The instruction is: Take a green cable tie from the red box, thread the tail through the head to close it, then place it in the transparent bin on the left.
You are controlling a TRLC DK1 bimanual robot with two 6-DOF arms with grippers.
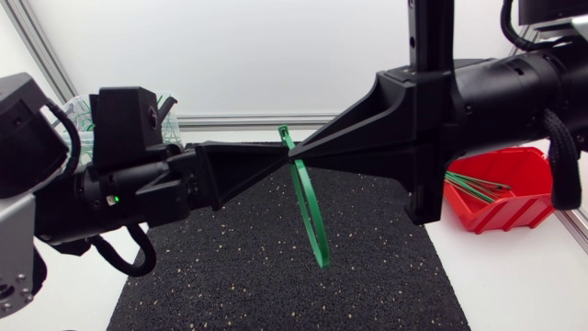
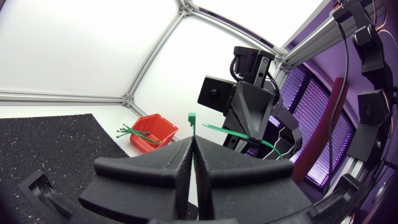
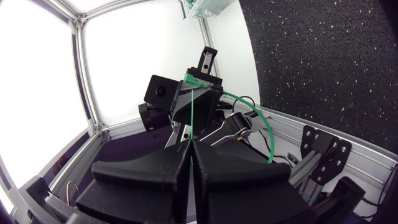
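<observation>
Green cable tie (image 1: 310, 207) hangs looped above the black mat (image 1: 230, 276), clamped by both the left gripper (image 1: 277, 158) and the right gripper (image 1: 303, 156), tip to tip. Red box (image 1: 514, 175) sits at 3 o'clock, transparent bin (image 1: 84, 115) at 10.

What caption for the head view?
Left end effector and right end effector hold a green cable tie over the black mat.
</observation>
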